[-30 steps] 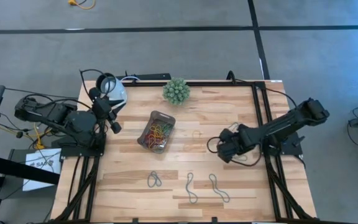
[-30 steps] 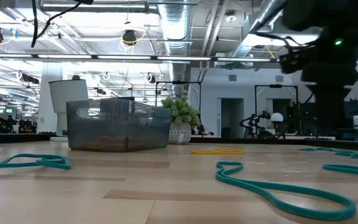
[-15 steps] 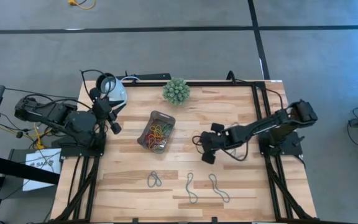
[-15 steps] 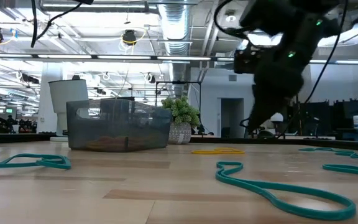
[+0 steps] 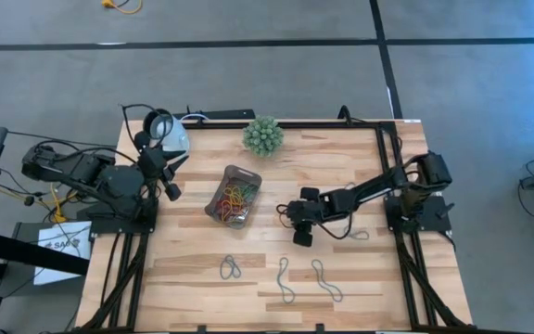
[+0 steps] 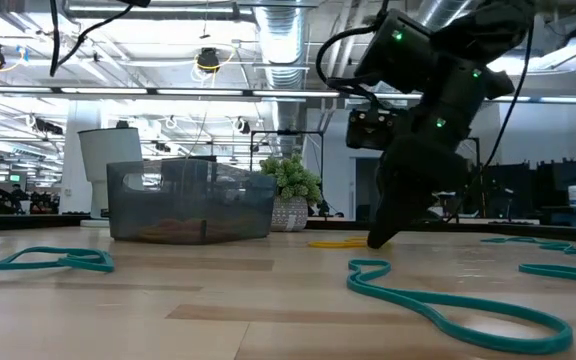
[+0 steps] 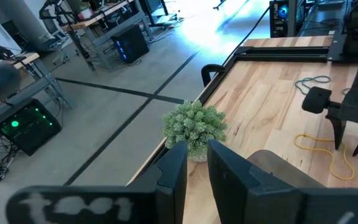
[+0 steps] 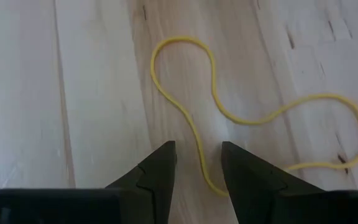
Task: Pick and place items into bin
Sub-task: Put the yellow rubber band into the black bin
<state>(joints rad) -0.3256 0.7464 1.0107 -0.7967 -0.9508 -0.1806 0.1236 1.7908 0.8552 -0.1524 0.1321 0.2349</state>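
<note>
Fingers [image 8: 160, 171] of the right gripper [image 8: 197, 168] stood a little apart, straddling one strand of a yellow band [image 8: 253, 118] that lay in a loose, looping curve on the pale wooden table [image 5: 341, 158]. Seen from overhead, that gripper [image 5: 293, 219] hung low near the table's middle, just beside the bin [image 5: 234, 196].

The left gripper [image 5: 168, 176] waited by the table's left edge, its fingers [image 7: 173, 174] held narrowly apart and holding nothing.

Light planks with darker grain made up the tabletop, framed in black rails, on a grey floor crossed by dark lines. Beyond the table, the low view took in a workshop hall with exposed ducts and ceiling lamps.

Smoky and translucent, the bin [image 6: 190, 203] was a small rounded tray already holding a tangle of red, green, yellow and orange bands [image 5: 233, 199]. Three grey-teal bands [image 5: 325, 281] lay thin and floppy near the front edge. A spiky green plant ball [image 5: 262, 135] sat at the far edge, with a white lamp head [image 5: 171, 137] near the far left corner.
</note>
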